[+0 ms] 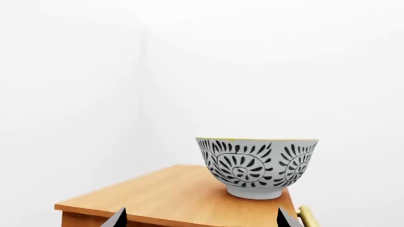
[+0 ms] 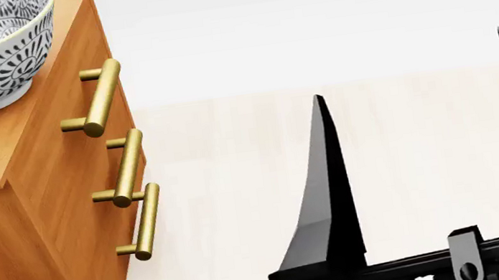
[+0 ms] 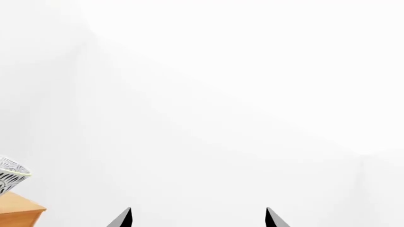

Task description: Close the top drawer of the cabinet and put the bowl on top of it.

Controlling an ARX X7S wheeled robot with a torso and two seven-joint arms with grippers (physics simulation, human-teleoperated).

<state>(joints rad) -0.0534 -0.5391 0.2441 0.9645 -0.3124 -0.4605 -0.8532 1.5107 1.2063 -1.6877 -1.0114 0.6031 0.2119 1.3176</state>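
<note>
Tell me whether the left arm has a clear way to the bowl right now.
Probably yes: in the left wrist view the bowl stands alone on the cabinet top, straight ahead of the open left gripper, nothing between them.

Wood cabinet, glazed bowl, brass handles, black gripper fingers.
We see the cabinet [image 2: 41,204] as orange-brown wood with fine grain, smooth, low satin sheen. We read the bowl [image 1: 258,166] as glazed white ceramic with a dark leaf print, smooth and slightly glossy. The top drawer [image 2: 84,57] front is the same wood, and its handle [image 2: 99,99] looks like brushed brass, soft metallic shine. The right gripper [image 2: 427,95] fingers look like smooth black plastic, semi-gloss. The floor [image 2: 402,120] looks pale and matt.
</note>
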